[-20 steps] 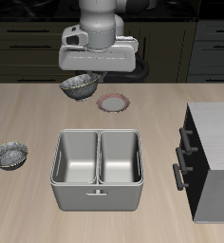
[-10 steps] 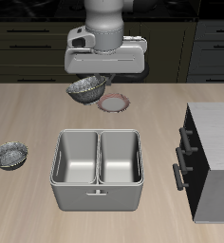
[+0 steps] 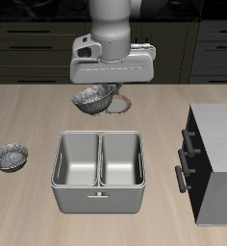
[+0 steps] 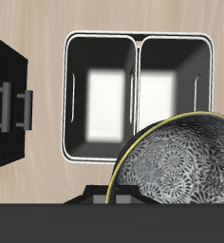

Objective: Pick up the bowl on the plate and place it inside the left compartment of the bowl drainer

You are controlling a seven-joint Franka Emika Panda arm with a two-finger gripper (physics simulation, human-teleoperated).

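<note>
so the gripper (image 3: 98,93) is up in the air with the bowl (image 3: 90,98) pinched in its fingers, tilted on its side so the speckled grey outside faces the front camera. the bowl hangs clear of the table, behind the bowl drainer (image 3: 98,192) and just beside the plate (image 3: 121,102), which is mostly hidden behind the gripper body with only a bit of its pinkish rim peeking out. the plate has nothing on it that i can see. from the wrist view the bowl (image 4: 180,161) fills a big chunk of the shot, you can see the dark patterned surface and a thin yellowish rim, and past it the bowl drainer (image 4: 138,38) sits straight down with both wells showing nothing inside. the left compartment (image 3: 77,159) is the well nearer to the dark cabinet (image 3: 214,163), split from its twin by the middle wall. the twin bowl (image 3: 10,157) sits on the table well apart from all this, off beside the drainer on the side away from the cabinet. in the wrist view the cabinet (image 4: 8,104) shows its handles next to the drainer.
</note>
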